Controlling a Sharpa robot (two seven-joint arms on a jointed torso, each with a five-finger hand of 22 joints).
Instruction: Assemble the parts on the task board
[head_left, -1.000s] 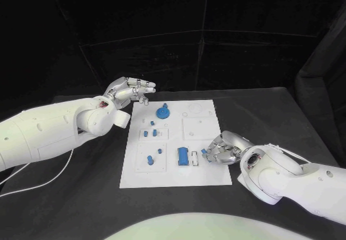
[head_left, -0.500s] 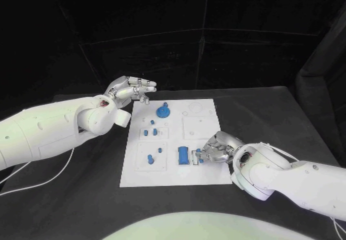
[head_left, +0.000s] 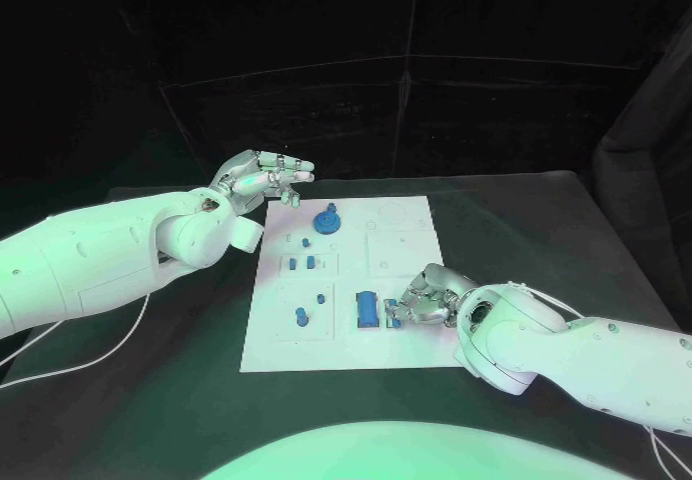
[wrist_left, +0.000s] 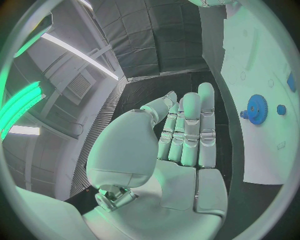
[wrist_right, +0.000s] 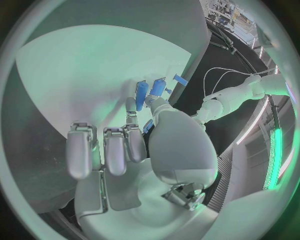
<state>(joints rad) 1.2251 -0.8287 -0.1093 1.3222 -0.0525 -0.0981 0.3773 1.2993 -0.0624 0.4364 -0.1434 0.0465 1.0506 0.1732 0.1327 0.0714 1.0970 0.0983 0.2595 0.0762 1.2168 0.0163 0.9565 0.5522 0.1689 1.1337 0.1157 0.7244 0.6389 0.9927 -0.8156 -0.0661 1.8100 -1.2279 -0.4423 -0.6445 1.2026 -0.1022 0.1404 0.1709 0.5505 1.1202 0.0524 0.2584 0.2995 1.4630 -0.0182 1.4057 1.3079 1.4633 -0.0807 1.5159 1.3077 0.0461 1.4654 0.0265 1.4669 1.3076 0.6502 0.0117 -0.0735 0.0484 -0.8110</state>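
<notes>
A slim blue part (head_left: 392, 318) is pinched at its upper end between the fingertips (wrist_right: 130, 106) of the right hand (head_left: 430, 300), over the task board (head_left: 346, 345) at about five o'clock from its middle. It is held just beside a wider blue block (head_left: 368, 310) lying on the board; whether the two touch cannot be told. The part is judged to be light, stiff and smooth, so a firm grip across its narrow sides, near the middle, would be advised against slipping or twisting. The left hand (head_left: 265, 178) is raised off the board's eleven o'clock corner with its fingers loosely extended and nothing in them. A blue gear (head_left: 327, 223) stands at twelve o'clock on the board.
</notes>
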